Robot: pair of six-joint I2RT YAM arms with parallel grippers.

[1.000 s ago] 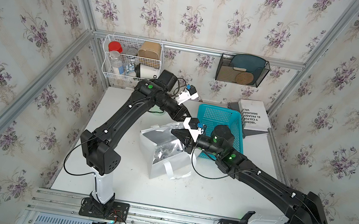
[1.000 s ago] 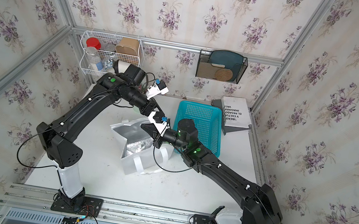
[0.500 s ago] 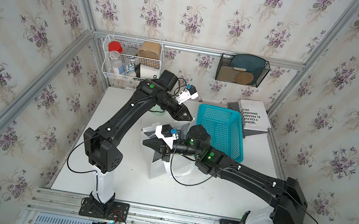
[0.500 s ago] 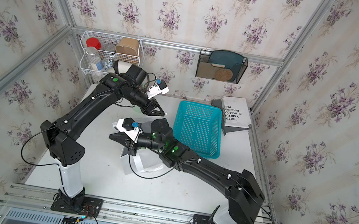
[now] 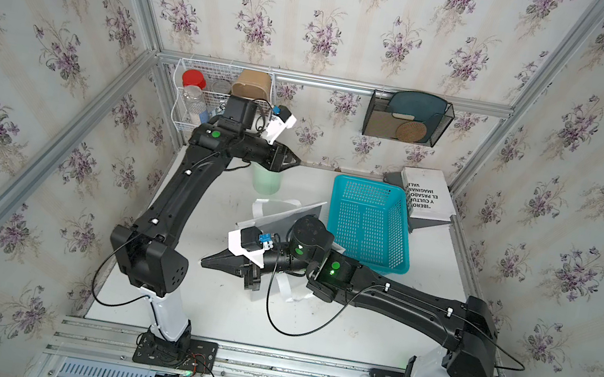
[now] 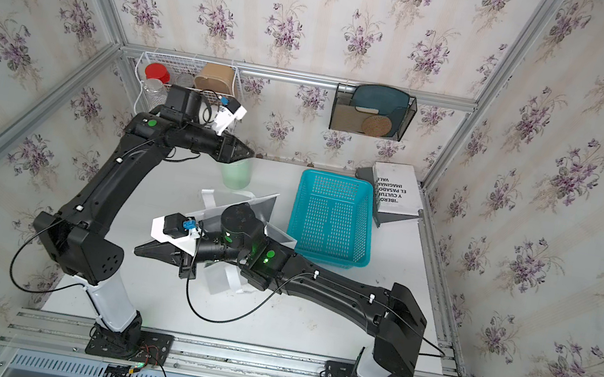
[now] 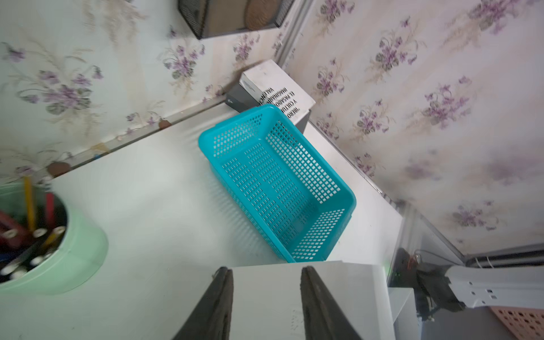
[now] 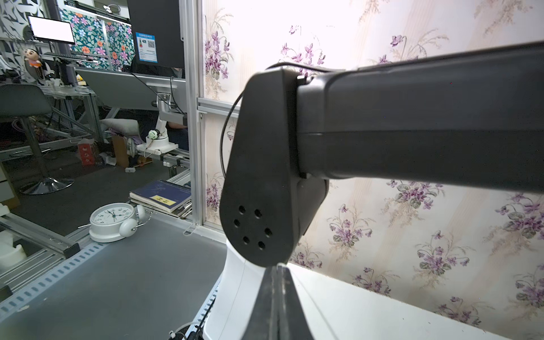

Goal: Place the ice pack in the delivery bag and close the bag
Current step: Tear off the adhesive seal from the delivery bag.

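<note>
The ice pack is not visible in any view. The white delivery bag (image 5: pixel 287 215) (image 6: pixel 243 204) stands mid-table, mostly covered by my right arm; its foil lining does not show. My right gripper (image 5: pixel 204 263) (image 6: pixel 137 251) (image 8: pixel 276 268) is shut with nothing seen in it, left of the bag, pointing at my left arm's elbow. My left gripper (image 5: pixel 296 161) (image 6: pixel 251 154) (image 7: pixel 266 269) hovers near the back wall, behind the bag. It is open and empty, and a white bag panel (image 7: pixel 353 282) shows beyond the gap.
A turquoise basket (image 5: pixel 370 222) (image 7: pixel 276 182) sits right of the bag, with a white book (image 5: pixel 425 194) behind it. A green cup of pencils (image 5: pixel 267 181) (image 7: pixel 44 241) stands under my left gripper. A wire rack (image 5: pixel 219 99) and a black mesh holder (image 5: pixel 407 118) hang on the back wall.
My right arm has swung left from the bag's mouth, across the bag, staying shut. My left gripper has drawn back toward the wall and opened wider. The foil lining no longer shows.
</note>
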